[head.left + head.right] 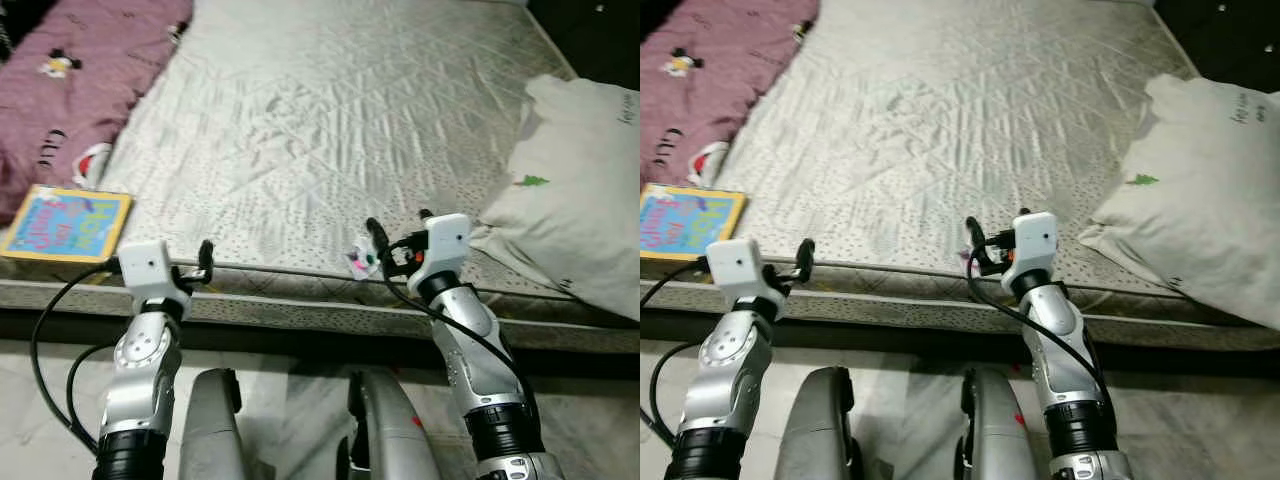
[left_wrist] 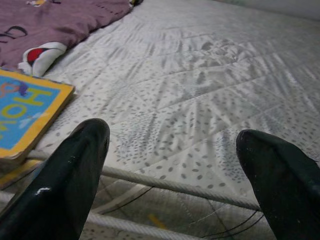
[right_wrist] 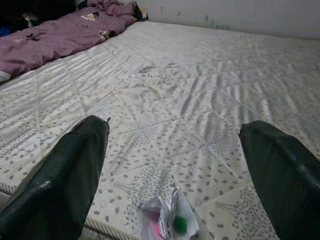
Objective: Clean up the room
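The crumpled wrapper [image 3: 169, 221], white with a green and pink spot, lay on the grey-patterned mattress [image 1: 330, 130] right at its near edge, just in front of the right gripper [image 3: 172, 165]. That gripper hovered low over the edge with its two black fingers spread wide, the wrapper sitting between and slightly short of them, nothing clamped. In the head view the same scrap [image 1: 361, 259] showed just beside the gripper's fingertips [image 1: 377, 236].

Off to the left, the left gripper [image 2: 175, 170] also stood wide apart over the mattress border, holding nothing, the piping of the edge running between its fingers. Just beside it to the robot's left, a picture book [image 1: 68, 224] with a yellow frame and blue cover lay flat at the near left corner. Beyond the book, a purple blanket [image 1: 85, 70] with cartoon prints was heaped along the left side. On the right, a white pillow [image 1: 575, 190] with a small green tree mark rested on the mattress, overhanging its near edge
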Controlling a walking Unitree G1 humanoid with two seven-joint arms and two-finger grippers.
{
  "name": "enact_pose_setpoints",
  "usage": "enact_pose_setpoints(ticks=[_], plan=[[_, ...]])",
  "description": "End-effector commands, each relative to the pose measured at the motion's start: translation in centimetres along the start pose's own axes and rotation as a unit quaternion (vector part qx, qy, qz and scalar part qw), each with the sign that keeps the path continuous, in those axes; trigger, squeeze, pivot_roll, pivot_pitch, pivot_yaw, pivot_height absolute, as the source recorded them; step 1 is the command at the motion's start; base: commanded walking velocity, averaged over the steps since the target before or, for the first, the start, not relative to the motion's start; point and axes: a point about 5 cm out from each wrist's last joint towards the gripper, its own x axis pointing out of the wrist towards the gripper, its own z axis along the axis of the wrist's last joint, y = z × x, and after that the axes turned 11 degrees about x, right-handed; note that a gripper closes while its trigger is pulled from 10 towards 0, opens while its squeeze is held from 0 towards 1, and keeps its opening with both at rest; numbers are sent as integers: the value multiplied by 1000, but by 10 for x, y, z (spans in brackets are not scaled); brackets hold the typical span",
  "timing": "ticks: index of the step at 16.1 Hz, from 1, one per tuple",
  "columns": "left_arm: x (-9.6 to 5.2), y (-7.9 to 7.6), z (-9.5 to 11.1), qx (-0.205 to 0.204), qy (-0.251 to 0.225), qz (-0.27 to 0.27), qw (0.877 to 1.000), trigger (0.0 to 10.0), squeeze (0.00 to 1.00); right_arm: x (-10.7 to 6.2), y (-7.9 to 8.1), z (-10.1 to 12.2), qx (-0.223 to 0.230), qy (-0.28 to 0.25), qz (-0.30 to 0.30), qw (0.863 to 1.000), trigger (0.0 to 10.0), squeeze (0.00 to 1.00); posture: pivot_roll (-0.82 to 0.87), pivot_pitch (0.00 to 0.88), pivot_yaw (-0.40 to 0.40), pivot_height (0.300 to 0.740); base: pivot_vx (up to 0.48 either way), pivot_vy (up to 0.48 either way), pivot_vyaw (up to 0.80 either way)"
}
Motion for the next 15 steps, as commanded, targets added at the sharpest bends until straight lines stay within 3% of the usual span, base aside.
enact_pose_setpoints(ticks=[1, 4, 7, 11, 15], plan=[[1, -3, 0, -4, 1, -8, 1000, 10000, 0, 0, -3, 1, -12, 1, 2, 1000, 10000, 0, 13, 83, -48, 581, 349, 0, 800], [5, -7, 4, -13, 3, -18, 1000, 10000, 0, 1, -4, 1, -10, -3, -6, 1000, 10000, 0, 20, 82, -43, 581, 214, 0, 769], [3, -4, 6, -11, -4, -20, 1000, 10000, 0, 9, -9, 4, -12, -4, -11, 1000, 10000, 0, 41, 94, -56, 581, 0, 0, 0], [-3, 8, 5, -5, 4, -3, 1000, 10000, 0, 7, -7, -6, 16, 6, -24, 1000, 10000, 0, 67, 109, -35, 581, 0, 0, -130], [1, -1, 10, -3, 4, -18, 1000, 10000, 0, 6, -3, -10, 12, 23, -5, 1000, 10000, 0, 58, 138, -36, 539, 0, 0, -100]])
